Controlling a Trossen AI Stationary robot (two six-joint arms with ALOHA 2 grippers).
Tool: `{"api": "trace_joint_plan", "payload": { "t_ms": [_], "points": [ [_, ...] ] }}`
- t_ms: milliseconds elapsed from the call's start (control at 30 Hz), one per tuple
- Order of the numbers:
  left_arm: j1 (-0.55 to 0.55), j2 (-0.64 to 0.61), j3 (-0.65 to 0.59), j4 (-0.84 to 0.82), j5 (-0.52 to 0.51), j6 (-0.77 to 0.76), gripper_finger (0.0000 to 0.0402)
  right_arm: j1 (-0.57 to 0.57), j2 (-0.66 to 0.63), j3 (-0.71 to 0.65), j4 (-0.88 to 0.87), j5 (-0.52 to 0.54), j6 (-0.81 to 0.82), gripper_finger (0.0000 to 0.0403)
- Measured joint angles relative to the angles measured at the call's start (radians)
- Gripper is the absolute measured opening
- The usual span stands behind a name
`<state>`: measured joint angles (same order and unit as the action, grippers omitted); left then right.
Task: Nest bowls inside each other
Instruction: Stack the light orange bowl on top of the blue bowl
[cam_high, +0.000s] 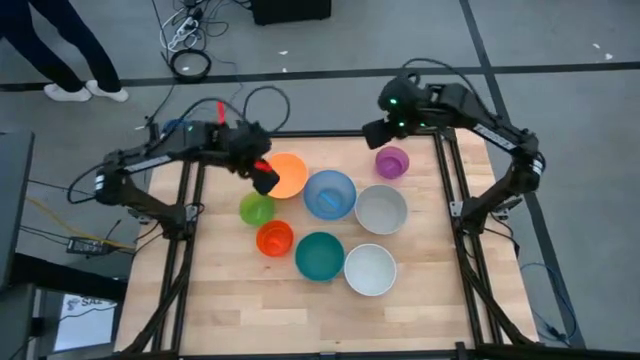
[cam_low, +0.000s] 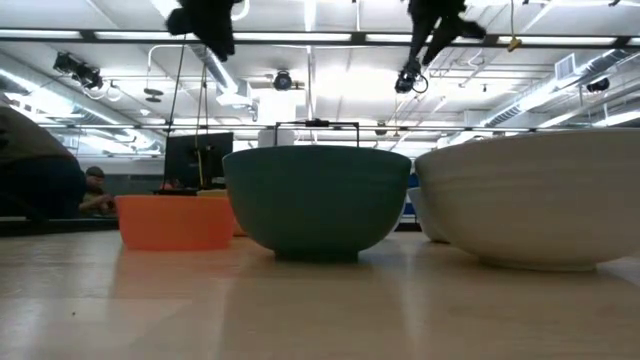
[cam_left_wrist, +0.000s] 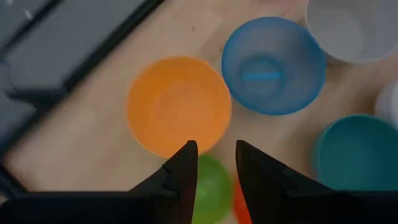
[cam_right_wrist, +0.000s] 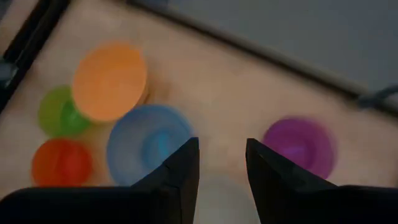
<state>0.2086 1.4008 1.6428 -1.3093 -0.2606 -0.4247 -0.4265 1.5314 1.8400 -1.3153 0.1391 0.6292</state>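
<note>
Several plain bowls stand upright on their bases on the wooden table, none inside another: orange (cam_high: 290, 174), blue (cam_high: 330, 194), grey (cam_high: 381, 209), white (cam_high: 370, 269), teal (cam_high: 320, 256), lime green (cam_high: 256, 209), red-orange (cam_high: 274, 239) and small purple (cam_high: 392, 161). My left gripper (cam_high: 265, 178) hangs open above the near left rim of the orange bowl (cam_left_wrist: 178, 106), pointing steeply down, with nothing between its fingers. My right gripper (cam_high: 376, 131) hangs open over the table's far edge, beside the purple bowl (cam_right_wrist: 298, 144), also with nothing between its fingers.
Black frame rails (cam_high: 190, 200) run along the table's left and right sides and far edge. Bare wood (cam_high: 300, 320) lies near the front edge. Cables lie on the floor behind the table, and a person's legs (cam_high: 70, 60) show at the far left.
</note>
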Motion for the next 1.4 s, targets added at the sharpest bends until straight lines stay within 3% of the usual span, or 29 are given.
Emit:
{"api": "trace_joint_plan", "payload": {
  "t_ms": [100, 233, 467, 667, 1300, 1400],
  "points": [
    [0.036, 0.050, 0.096, 0.007, 0.025, 0.104, 0.0111, -0.020, 0.064, 0.000, 0.006, -0.125, -0.013, 0.0120],
    [0.079, 0.074, 0.185, 0.020, 0.065, 0.165, 0.0111, -0.020, 0.155, 0.000, 0.067, -0.207, -0.042, 0.0123],
    [0.149, 0.069, 0.216, -0.052, 0.055, 0.235, 0.0111, -0.002, 0.259, -0.001, 0.292, -0.348, -0.048, 0.0135],
    [0.191, 0.067, 0.216, -0.128, 0.053, 0.295, 0.0111, 0.001, 0.296, -0.001, 0.333, -0.312, -0.046, 0.0142],
    [0.225, 0.116, 0.216, -0.088, 0.085, 0.430, 0.0110, -0.021, 0.312, -0.001, 0.250, -0.278, -0.057, 0.0142],
    [0.220, 0.131, 0.213, -0.096, 0.143, 0.553, 0.0110, -0.021, 0.312, -0.001, 0.242, -0.278, -0.058, 0.0142]
  ]
}}
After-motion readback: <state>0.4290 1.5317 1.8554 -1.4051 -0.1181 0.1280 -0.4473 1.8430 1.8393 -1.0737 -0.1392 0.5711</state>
